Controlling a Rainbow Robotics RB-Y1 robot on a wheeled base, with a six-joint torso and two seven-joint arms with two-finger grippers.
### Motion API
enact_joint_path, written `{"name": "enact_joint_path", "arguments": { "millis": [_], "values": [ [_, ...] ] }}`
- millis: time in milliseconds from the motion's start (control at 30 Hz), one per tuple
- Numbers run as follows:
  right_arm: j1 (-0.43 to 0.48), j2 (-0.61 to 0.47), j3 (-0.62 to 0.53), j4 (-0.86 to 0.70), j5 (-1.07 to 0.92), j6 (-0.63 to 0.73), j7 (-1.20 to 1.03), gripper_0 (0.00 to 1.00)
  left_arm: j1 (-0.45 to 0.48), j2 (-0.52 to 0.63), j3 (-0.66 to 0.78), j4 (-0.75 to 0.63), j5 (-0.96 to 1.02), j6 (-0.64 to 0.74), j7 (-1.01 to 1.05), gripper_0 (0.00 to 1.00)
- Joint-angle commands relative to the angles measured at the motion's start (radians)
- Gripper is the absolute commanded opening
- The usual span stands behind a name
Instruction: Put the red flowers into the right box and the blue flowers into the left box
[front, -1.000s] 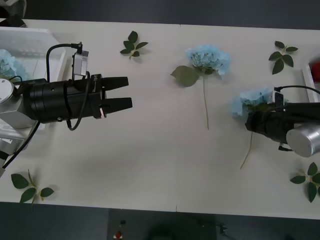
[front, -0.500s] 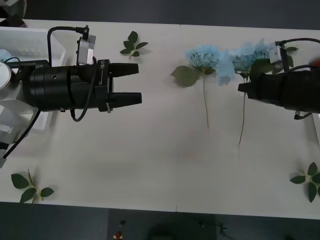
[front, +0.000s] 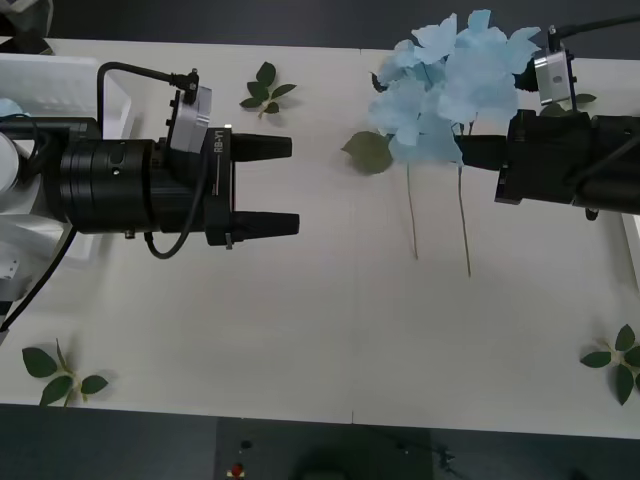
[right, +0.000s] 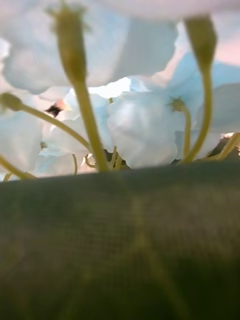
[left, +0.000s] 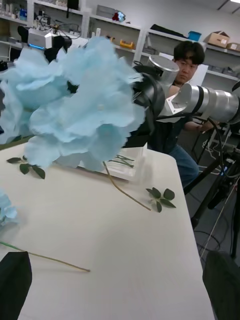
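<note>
White table (front: 320, 340), right gripper (front: 470, 150) gripping blue flower (front: 455, 75) (stem hanging toward robot)

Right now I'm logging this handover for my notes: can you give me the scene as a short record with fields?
right gripper: raised over the table's right half, shut on the stem of a blue flower
held flower: head up, stem hanging below
left gripper: open, holding nothing, pointed toward the held flower
second blue flower: lying on the table, its head partly behind the held one
left box: at the table's far left corner, behind the left arm
leaf sprigs: loose on the table, one near the far edge
</note>
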Motion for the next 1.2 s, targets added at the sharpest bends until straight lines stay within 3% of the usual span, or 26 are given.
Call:
{"name": "enact_joint_path", "arguments": {
  "millis": [33,233,433,733,1200],
  "values": [
    [-0.006,0.024,0.001,-0.069,-0.043,0.002,0.049,0.00,0.006,-0.048,0.011,-0.043,-0.045,-0.005,0.172,1.00],
    [-0.003,0.080,0.010,-0.112,-0.044,-0.015,0.075,0.00,0.007,-0.097,0.007,-0.086,-0.194,-0.005,0.298,1.00],
    [-0.009,0.095,0.099,-0.115,-0.050,-0.112,0.054,0.00,0.029,-0.120,-0.035,-0.147,-0.307,-0.043,0.361,1.00],
    [-0.085,0.096,0.232,-0.045,-0.087,-0.207,0.025,0.00,0.139,-0.175,-0.078,-0.139,-0.317,-0.095,0.257,1.00],
    [-0.117,0.107,0.251,0.003,-0.090,-0.207,-0.004,0.00,0.279,-0.284,-0.137,-0.130,-0.358,-0.154,0.114,1.00]
  ]
}}
